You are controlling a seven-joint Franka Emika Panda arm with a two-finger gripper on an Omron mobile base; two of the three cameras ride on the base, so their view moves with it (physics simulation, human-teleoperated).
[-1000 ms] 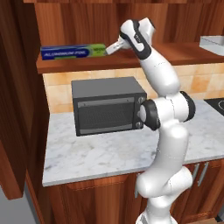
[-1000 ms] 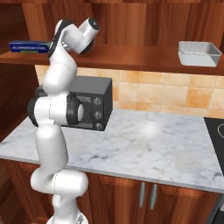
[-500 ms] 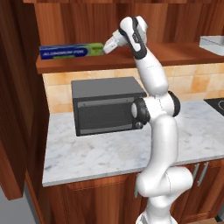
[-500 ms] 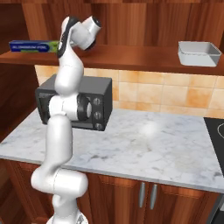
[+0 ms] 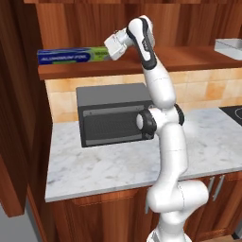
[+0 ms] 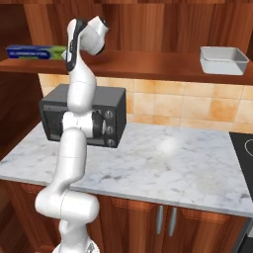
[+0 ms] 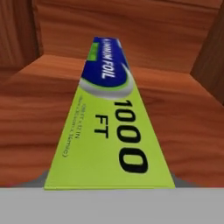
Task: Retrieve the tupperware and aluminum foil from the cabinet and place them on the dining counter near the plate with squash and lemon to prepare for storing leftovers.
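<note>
**Arm up at the cabinet shelf, tool at the green end of the foil box**

The white arm reaches high, and its tool [image 5: 111,48] sits right at the lime-green end of the foil box [image 5: 73,55]. The box lies flat along the plank shelf [image 5: 142,66] of the reddish-brown cabinet [image 6: 148,20], long and slim, blue along its side with white lettering. From the hand camera the foil box [image 7: 109,127] runs straight away from the lens: a flat green panel with black "1000 FT" print, turning blue with "FOIL" readable further back. The fingertips themselves are lost at the bottom edge of that view, so I cannot tell whether the tool is closed on the carton or merely around it.

Over on the far right of the same shelf, well apart from the box, sits the container [image 6: 223,60]: pale grey-white, shallow, rectangular, with a raised rim. In the left base view it is cut off at the frame edge.

Below the shelf, a dark grey microwave [image 5: 113,113] stands on the marble surface [image 6: 163,163], boxy with a mesh-look door. The arm's elbow crosses in front of its right side and hides its controls from the left; from the right view a couple of round knobs peek out. Beige tiles [image 6: 197,104] line the wall behind. Wooden lower doors with metal handles [image 6: 165,220] sit under the marble, and a dark cooktop edge [image 6: 244,148] is clipped at the right.
</note>
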